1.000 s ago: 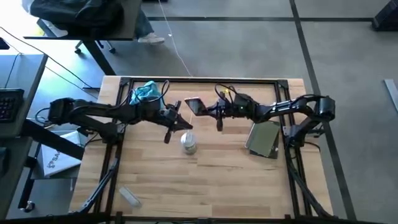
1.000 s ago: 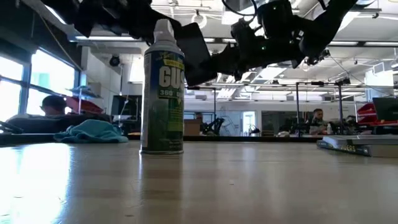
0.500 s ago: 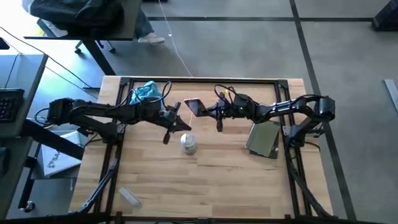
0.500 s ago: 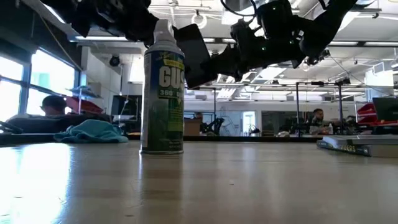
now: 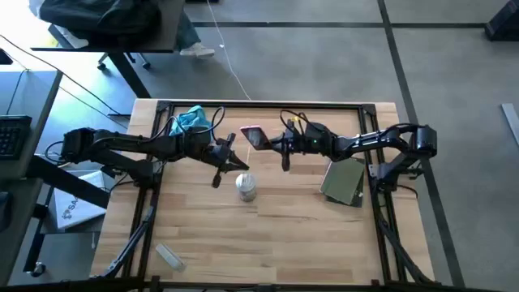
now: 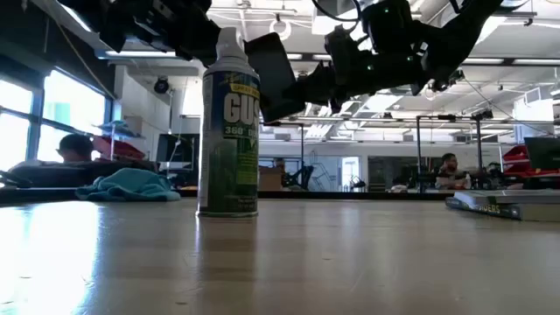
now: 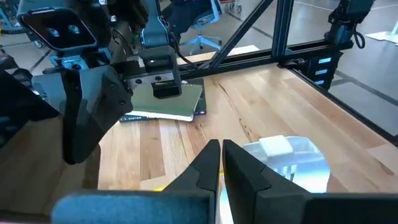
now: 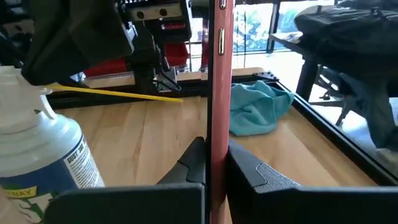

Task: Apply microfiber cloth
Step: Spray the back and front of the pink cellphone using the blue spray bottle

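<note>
Microfiber cloth [image 5: 189,120]: teal, crumpled, lying on the wooden table [image 5: 284,227] near its far-left corner, about 10 o'clock from the table centre in the high view. Neither gripper touches it. In the right wrist view it sits bunched against the black frame rail.

Left gripper [image 5: 231,156]: over the table at roughly 11 o'clock from centre, just above the spray can [image 5: 246,186]; its fingers [image 7: 242,174] are pressed together, holding nothing. The can's white cap shows just past the fingertips in the left wrist view.

Right gripper [image 5: 268,143]: over the table at about 12 o'clock, clamped on a phone [image 5: 251,135] with a pink-red case, held edge-up off the table between the fingers [image 8: 194,163].

Spray can stands upright near centre. A grey-green pad [image 5: 344,182] lies at 3 o'clock, well apart from the cloth.
</note>
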Robot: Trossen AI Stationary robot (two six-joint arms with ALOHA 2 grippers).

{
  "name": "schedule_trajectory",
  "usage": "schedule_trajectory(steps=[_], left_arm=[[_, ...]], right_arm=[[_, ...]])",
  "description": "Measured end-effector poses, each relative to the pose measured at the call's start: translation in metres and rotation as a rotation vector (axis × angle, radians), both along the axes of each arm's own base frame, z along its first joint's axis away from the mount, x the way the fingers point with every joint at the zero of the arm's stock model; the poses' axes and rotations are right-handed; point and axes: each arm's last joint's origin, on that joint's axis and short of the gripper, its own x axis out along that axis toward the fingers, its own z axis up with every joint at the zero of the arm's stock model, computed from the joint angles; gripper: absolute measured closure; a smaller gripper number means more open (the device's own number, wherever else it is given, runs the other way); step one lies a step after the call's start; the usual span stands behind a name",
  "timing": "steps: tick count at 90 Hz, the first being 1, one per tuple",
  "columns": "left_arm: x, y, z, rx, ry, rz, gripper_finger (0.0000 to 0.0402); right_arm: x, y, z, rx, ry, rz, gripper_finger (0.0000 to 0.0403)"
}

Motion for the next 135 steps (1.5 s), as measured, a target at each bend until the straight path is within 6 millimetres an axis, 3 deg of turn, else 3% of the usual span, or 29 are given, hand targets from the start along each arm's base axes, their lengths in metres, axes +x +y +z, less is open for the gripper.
schedule_trajectory(steps=[29, 55, 70, 90, 104, 115, 135], left_arm=[[0.003, 0.0, -0.005, 0.0, 0.017, 0.001, 0.0401], [0.006, 0.001, -0.009, -0.001, 0.027, 0.004, 0.0401], [0.006, 0.001, -0.009, -0.002, 0.026, 0.005, 0.0401], [0.006, 0.003, -0.011, -0.002, 0.037, 0.016, 0.0401], [0.003, 0.005, -0.022, -0.011, 0.121, 0.03, 0.0401], [0.003, 0.006, -0.018, -0.009, 0.103, 0.031, 0.0401], [0.002, 0.006, -0.016, 0.015, 0.093, 0.033, 0.0401]], right_arm=[[0.014, -0.003, -0.01, 0.033, -0.038, 0.017, 0.0403], [0.032, -0.011, 0.002, 0.002, -0.04, 0.032, 0.0403], [0.031, -0.02, 0.02, -0.002, -0.049, 0.006, 0.0403], [0.024, -0.02, 0.014, 0.018, 0.104, -0.082, 0.0403], [0.022, -0.007, 0.0, 0.108, 0.233, -0.117, 0.0403], [0.019, 0.0, -0.002, 0.232, 0.274, -0.148, 0.0403], [0.018, 0.004, 0.002, 0.245, 0.271, -0.165, 0.0403]])
